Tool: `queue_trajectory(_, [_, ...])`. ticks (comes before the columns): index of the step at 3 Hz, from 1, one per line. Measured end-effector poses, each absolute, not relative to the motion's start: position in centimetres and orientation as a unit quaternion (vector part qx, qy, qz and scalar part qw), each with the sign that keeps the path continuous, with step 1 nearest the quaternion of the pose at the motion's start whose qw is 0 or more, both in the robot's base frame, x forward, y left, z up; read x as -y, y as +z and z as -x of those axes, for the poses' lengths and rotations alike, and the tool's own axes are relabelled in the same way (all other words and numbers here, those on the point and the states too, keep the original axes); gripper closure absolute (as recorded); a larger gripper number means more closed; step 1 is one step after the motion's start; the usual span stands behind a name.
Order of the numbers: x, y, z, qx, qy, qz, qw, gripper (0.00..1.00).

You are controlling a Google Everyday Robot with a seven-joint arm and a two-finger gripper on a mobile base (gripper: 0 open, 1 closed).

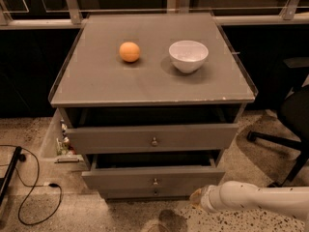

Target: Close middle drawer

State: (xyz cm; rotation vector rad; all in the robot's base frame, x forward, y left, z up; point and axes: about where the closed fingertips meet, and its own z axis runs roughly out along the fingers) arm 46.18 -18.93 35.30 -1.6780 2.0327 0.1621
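While the middle drawer (125, 179) stands ajar, the hand (195, 197) (grip unclear) hangs beside its right end.

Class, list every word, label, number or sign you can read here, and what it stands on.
No text can be read: none on the cabinet, the middle drawer, the orange or the white bowl.
Small items left of the cabinet may bear labels, too small to read.
The pincer, by the middle drawer's right end, shows no marking.

Grey middle drawer (120, 179) juts partly open; gripper (195, 197) by its right front.
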Motion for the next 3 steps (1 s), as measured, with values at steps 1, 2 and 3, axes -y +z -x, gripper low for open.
queue_trajectory(1, [18.9,35.3,-46.2,-0.746,0.059,0.616,0.248,0.59])
queue_trajectory(2, [18.9,35.3,-46.2,-0.746,0.059,0.616,0.248,0.35])
queue_trajectory(3, [19.3,36.7,-49.4,-0.740,0.028,0.621,0.257,0.12])
